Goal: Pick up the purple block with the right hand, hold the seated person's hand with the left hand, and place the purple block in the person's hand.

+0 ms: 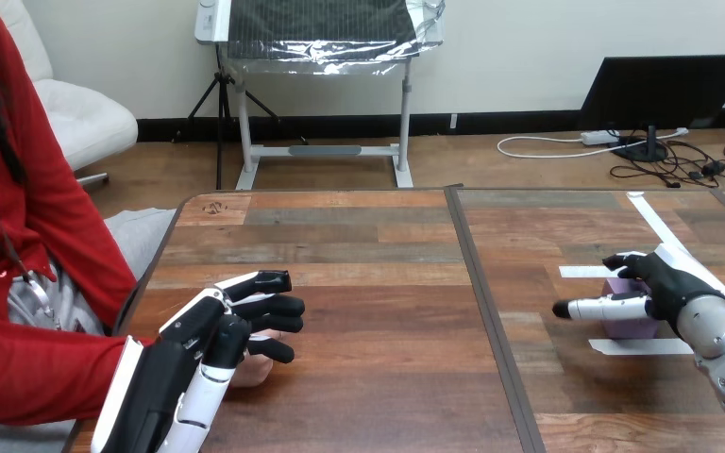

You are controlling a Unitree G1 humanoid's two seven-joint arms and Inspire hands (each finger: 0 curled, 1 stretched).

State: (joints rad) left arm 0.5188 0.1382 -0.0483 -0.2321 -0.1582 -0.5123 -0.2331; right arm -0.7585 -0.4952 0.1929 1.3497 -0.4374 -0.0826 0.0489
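Resting near the worktop's (387, 396) right edge, between white tape strips (642, 346) that seem to mark its start spot, the purple block (628, 323) sits under the right hand (668, 283), whose fingers bend over its top while one lies straight along its near face: a partial grasp, with no lift evident. Near the left edge the left hand (212, 330) covers the person's hand (253, 370), fingers half open in the air well above the table, not holding or steadying it. The purple block and the person's hand are well apart, so pick-up and carry are not yet done.
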